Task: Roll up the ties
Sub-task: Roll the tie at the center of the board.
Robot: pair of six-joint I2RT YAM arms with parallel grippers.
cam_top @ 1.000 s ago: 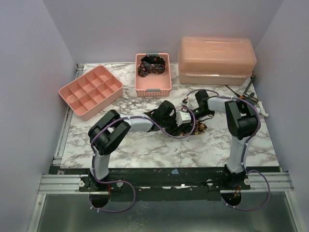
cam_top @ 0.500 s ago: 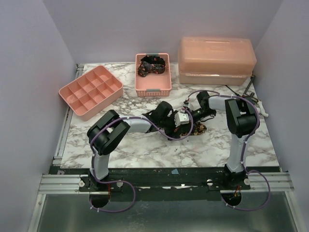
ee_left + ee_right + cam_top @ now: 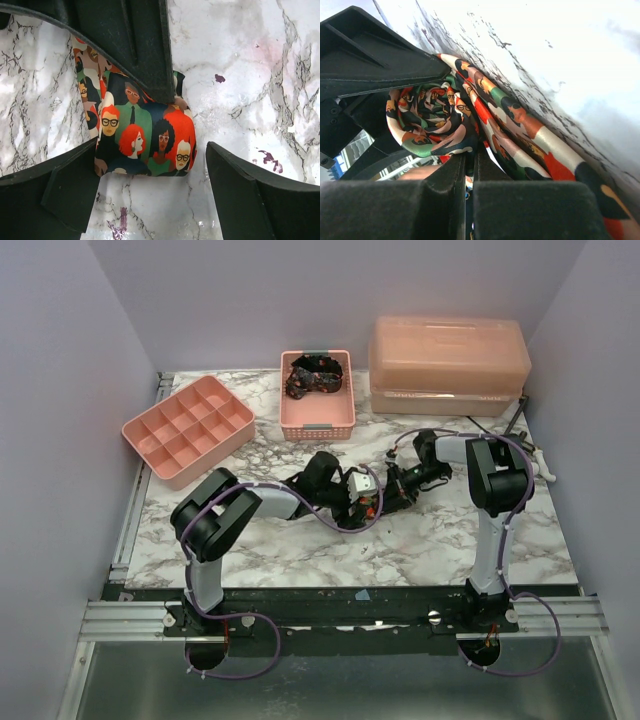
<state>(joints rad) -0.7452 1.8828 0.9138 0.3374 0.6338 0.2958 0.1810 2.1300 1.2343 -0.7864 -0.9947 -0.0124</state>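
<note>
Top external view showed the marble table (image 3: 300, 550) in the middle of the frame. A pale pink lidded box (image 3: 448, 365) sat at upper right and a pink divided tray (image 3: 187, 428) at upper left. A pink basket (image 3: 317, 422) at upper centre held a second tie (image 3: 316, 374) in a loose dark heap. Both arms met just right of centre. The left gripper (image 3: 152, 150) stood with its fingers wide apart either side of the rolled tie (image 3: 145, 135), gripping nothing. The right gripper (image 3: 470, 165) was pinched shut on the roll's edge. The rolled tie lay on the marble, centre of the left wrist view, printed with red-haired, bespectacled cartoon faces.
</note>
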